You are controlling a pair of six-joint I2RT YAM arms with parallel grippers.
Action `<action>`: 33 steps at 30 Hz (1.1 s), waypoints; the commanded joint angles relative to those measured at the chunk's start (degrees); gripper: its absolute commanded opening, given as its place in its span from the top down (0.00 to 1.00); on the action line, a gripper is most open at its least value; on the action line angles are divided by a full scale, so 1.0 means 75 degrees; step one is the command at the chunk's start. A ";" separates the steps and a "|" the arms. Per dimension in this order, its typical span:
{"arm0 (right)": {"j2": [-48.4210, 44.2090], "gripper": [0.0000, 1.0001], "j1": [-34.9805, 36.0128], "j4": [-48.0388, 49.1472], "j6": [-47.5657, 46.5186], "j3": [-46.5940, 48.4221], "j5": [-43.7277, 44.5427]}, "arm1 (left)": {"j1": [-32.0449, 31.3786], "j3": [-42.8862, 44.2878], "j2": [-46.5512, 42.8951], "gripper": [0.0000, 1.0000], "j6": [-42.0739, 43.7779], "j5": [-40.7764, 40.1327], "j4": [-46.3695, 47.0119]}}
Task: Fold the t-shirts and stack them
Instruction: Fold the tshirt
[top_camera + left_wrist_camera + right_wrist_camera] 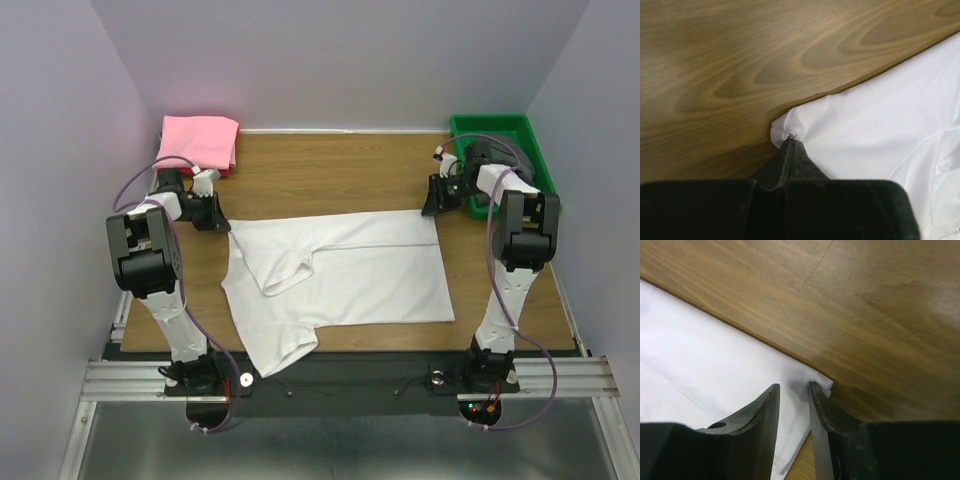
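Lying in green tray [490, 121], grey t-shirt [528, 166]

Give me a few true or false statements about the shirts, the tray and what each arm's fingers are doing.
1. The left fingers are shut on a corner of the white shirt. True.
2. The right fingers are clamped on the pink shirt. False: they stand apart at a corner of the white shirt.
3. The pink shirt lies folded at the table's far left corner. True.
4. The green tray sits at the near left. False: it is at the far right corner.
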 commanded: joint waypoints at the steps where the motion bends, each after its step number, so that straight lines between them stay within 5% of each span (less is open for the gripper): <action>1: 0.0525 0.64 0.0085 0.0481 -0.0020 0.0183 0.0905 | 0.0133 0.0326 -0.0020 1.00 -0.0157 -0.0056 0.0285; 3: 0.0537 0.64 0.0097 0.0470 0.0003 0.0231 0.0893 | 0.0145 0.0420 -0.0020 0.99 -0.0087 0.0096 0.0204; 6: 0.0258 0.64 0.0132 0.0469 0.0004 0.0102 0.0683 | 0.0157 0.0397 -0.0218 0.69 0.0078 0.0400 0.0109; 8: 0.0174 0.64 0.0144 0.0469 0.0004 0.0044 0.0635 | 0.0157 0.0373 -0.0312 0.60 0.0078 0.0657 0.0098; 14: 0.0138 0.64 0.0156 0.0458 -0.0008 0.0020 0.0635 | 0.0039 0.0373 -0.0220 0.51 -0.0192 0.0660 0.0179; 26: 0.0244 0.64 0.0179 0.0458 -0.0020 0.0055 0.0822 | -0.0160 0.0373 -0.0032 0.62 -0.0450 0.0425 0.0332; 33: 0.0185 0.64 0.0179 0.0458 -0.0102 0.0008 0.0858 | -0.0148 -0.0119 -0.0968 0.66 -0.0824 -0.0114 0.0543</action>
